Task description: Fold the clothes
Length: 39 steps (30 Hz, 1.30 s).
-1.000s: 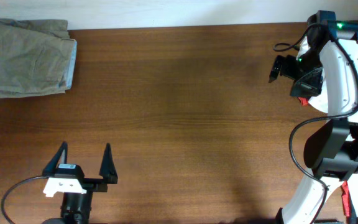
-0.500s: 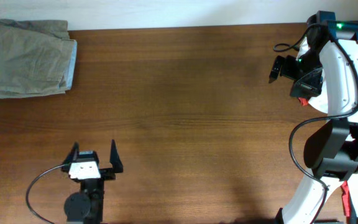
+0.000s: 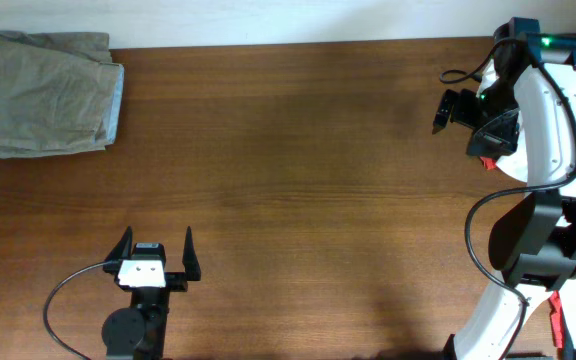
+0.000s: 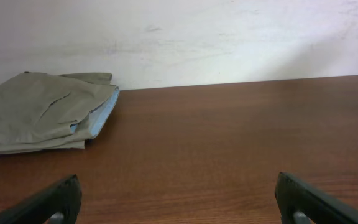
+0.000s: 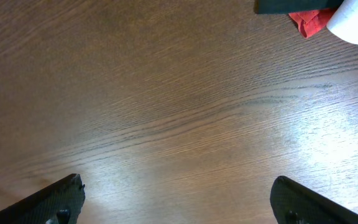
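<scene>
The khaki-olive shorts [image 3: 46,93] lie folded flat at the far left corner of the wooden table [image 3: 298,170], with a pale blue lining showing at their right edge. They also show in the left wrist view [image 4: 42,112]. My left gripper [image 3: 155,257] is open and empty near the table's front edge, well apart from the shorts; its fingers frame the bottom of the left wrist view [image 4: 178,199]. My right gripper [image 3: 446,108] is open and empty at the far right; it shows in the right wrist view [image 5: 176,199]. A bit of red cloth [image 5: 309,22] peeks out by the right arm [image 3: 488,160].
A white wall [image 4: 179,37] runs along the table's far edge behind the shorts. The right arm's white and black base [image 3: 543,250] with cables stands at the right edge. A cable loops from the left arm's base [image 3: 133,330] at the front.
My left gripper has come down and shifted slightly right, still open. The right arm and shorts have not moved.
</scene>
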Each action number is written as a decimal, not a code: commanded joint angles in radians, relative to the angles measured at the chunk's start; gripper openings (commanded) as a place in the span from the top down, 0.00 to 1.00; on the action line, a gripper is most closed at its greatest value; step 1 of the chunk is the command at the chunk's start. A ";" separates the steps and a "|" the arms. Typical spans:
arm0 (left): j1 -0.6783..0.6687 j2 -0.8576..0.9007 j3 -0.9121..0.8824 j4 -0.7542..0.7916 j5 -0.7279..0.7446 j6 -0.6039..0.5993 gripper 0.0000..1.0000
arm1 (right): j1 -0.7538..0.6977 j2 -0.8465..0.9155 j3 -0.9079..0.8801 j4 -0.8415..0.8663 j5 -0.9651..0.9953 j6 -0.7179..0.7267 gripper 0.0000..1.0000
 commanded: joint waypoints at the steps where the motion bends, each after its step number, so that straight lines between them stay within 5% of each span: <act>1: 0.005 -0.005 -0.003 -0.005 0.023 0.016 0.01 | -0.006 0.001 0.013 -0.001 0.009 0.000 0.01; 15: 0.005 -0.005 -0.003 -0.005 0.023 0.016 0.01 | 0.164 -0.602 -0.061 0.126 0.143 0.000 0.01; 17: 0.005 -0.005 -0.003 -0.005 0.023 0.016 0.01 | 0.164 -0.746 -0.231 0.259 0.139 0.000 0.01; 24: 0.005 -0.005 -0.003 -0.005 0.023 0.016 0.01 | 0.164 -1.539 -1.409 1.056 0.123 0.009 0.01; 27: 0.005 -0.005 -0.003 -0.005 0.023 0.016 0.01 | 0.165 -1.847 -1.797 1.302 0.120 0.121 0.01; 33: 0.005 -0.005 -0.003 -0.005 0.023 0.016 0.01 | 0.185 -2.077 -2.004 1.388 0.106 0.082 0.02; 39: 0.005 -0.005 -0.003 -0.005 0.023 0.016 0.01 | 0.186 -2.078 -2.052 1.418 0.178 -0.028 0.01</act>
